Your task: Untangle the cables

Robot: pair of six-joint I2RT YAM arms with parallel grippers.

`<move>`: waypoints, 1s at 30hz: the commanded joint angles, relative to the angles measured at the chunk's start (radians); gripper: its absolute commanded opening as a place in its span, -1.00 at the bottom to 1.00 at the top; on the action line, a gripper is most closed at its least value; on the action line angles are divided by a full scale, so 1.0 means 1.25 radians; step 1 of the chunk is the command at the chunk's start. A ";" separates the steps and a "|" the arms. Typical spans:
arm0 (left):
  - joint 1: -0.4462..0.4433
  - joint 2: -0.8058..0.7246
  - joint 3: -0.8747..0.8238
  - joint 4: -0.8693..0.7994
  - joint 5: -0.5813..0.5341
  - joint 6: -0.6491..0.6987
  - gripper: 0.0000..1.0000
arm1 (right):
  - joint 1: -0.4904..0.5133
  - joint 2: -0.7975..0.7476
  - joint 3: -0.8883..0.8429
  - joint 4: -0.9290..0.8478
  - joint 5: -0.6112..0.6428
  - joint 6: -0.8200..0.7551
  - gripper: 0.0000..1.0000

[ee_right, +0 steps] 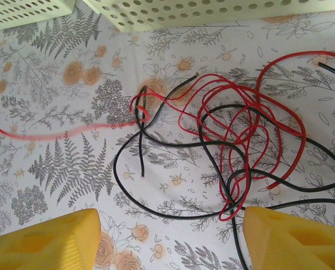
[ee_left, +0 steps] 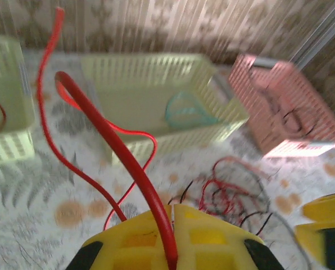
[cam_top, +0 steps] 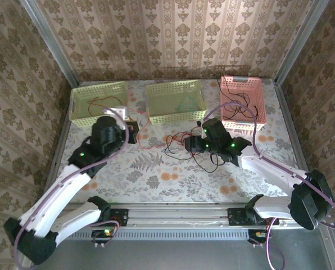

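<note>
The middle basket (cam_top: 198,97), pale yellow-green, stands at the far side of the desk (cam_top: 156,180). Everything else I place from it.

Just in front of it and to its left is the left pincer (ee_left: 170,212), closed tight on a red cable (ee_left: 117,147). The cable rises from between the yellow fingers, arches over and trails down onto the cloth. A second stretch of red climbs nearly to the top of the left wrist picture, where its end just shows. From above the arm's dark wrist hides these fingers.

In front of the basket and a little right lies the tangle (ee_right: 229,140), with red and black loops crossing over one another (I cannot follow which strand passes under which). Several black strands run off the right edge of the right wrist picture, and one red strand toward the left is smeared by blur. The right pincer (ee_right: 167,236) hangs above this heap, its fingers spread wide and gripping nothing.

Inside the middle basket rests a teal cable (cam_top: 185,104), coiled.

The pink basket (cam_top: 243,83) to the right holds thin dark wire, which is too blurred in the left wrist picture to count. The left basket (cam_top: 97,90) has a thin red loop in it.
</note>
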 commanded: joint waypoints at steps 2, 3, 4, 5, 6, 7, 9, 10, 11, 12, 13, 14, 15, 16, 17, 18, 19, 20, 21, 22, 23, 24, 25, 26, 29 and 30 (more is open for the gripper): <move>-0.007 -0.041 0.129 -0.133 -0.014 0.089 -1.00 | 0.004 0.001 0.007 0.017 0.025 -0.014 0.38; -0.006 -0.045 0.164 -0.147 -0.016 0.103 -1.00 | 0.003 0.000 0.005 0.019 0.025 -0.016 0.38; -0.007 -0.047 0.192 -0.153 -0.019 0.116 -1.00 | 0.004 -0.001 0.002 0.021 0.026 -0.016 0.38; -0.007 -0.050 0.220 -0.155 -0.023 0.132 -1.00 | 0.003 -0.003 -0.001 0.024 0.028 -0.018 0.38; -0.007 -0.049 0.248 -0.156 -0.030 0.150 -1.00 | 0.004 -0.004 -0.004 0.027 0.028 -0.017 0.38; -0.006 -0.046 0.269 -0.156 -0.037 0.165 -1.00 | 0.003 -0.005 -0.008 0.028 0.028 -0.016 0.38; -0.005 -0.036 0.312 -0.154 -0.069 0.204 -1.00 | 0.003 -0.011 -0.017 0.034 0.028 -0.013 0.38; -0.005 -0.028 0.329 -0.155 -0.088 0.217 -1.00 | 0.003 -0.013 -0.022 0.038 0.029 -0.013 0.38; -0.004 -0.019 0.350 -0.156 -0.103 0.234 -1.00 | 0.003 -0.018 -0.028 0.041 0.030 -0.011 0.39; -0.004 -0.012 0.372 -0.153 -0.115 0.255 -1.00 | 0.004 -0.021 -0.035 0.044 0.033 -0.011 0.39; -0.003 -0.008 0.391 -0.150 -0.128 0.270 -1.00 | 0.004 -0.025 -0.040 0.046 0.035 -0.011 0.38; -0.001 -0.001 0.410 -0.147 -0.138 0.283 -1.00 | 0.003 -0.028 -0.046 0.048 0.037 -0.011 0.39; 0.001 0.004 0.435 -0.144 -0.141 0.299 -1.00 | 0.002 -0.030 -0.051 0.049 0.040 -0.013 0.39; 0.003 0.009 0.453 -0.141 -0.150 0.309 -1.00 | 0.002 -0.032 -0.054 0.049 0.041 -0.014 0.39; 0.005 0.016 0.471 -0.137 -0.162 0.318 -1.00 | 0.002 -0.033 -0.058 0.051 0.043 -0.015 0.39; 0.008 0.023 0.481 -0.128 -0.171 0.331 -1.00 | 0.002 -0.032 -0.061 0.055 0.043 -0.018 0.40; 0.014 0.027 0.484 -0.118 -0.176 0.341 -1.00 | 0.002 -0.031 -0.062 0.059 0.045 -0.017 0.40; 0.023 0.033 0.481 -0.104 -0.184 0.350 -1.00 | 0.002 -0.029 -0.066 0.064 0.046 -0.017 0.40; 0.035 0.042 0.477 -0.090 -0.183 0.355 -1.00 | 0.003 -0.026 -0.067 0.071 0.045 -0.017 0.40; 0.049 0.051 0.475 -0.081 -0.179 0.357 -1.00 | 0.003 -0.023 -0.069 0.077 0.044 -0.018 0.40; 0.071 0.062 0.475 -0.075 -0.170 0.355 -1.00 | 0.002 -0.018 -0.070 0.081 0.042 -0.016 0.40; 0.094 0.078 0.477 -0.071 -0.155 0.348 -1.00 | 0.002 -0.014 -0.070 0.085 0.040 -0.015 0.40; 0.116 0.091 0.480 -0.070 -0.134 0.334 -1.00 | 0.003 -0.010 -0.070 0.088 0.039 -0.014 0.40; 0.174 0.108 0.486 -0.072 -0.101 0.312 -1.00 | 0.002 -0.008 -0.071 0.091 0.036 -0.013 0.40; 0.300 0.160 0.507 -0.060 0.008 0.232 -1.00 | 0.002 -0.002 -0.078 0.105 0.033 -0.007 0.40; 0.331 0.178 0.511 -0.051 0.026 0.210 -1.00 | 0.002 -0.003 -0.084 0.111 0.033 -0.005 0.40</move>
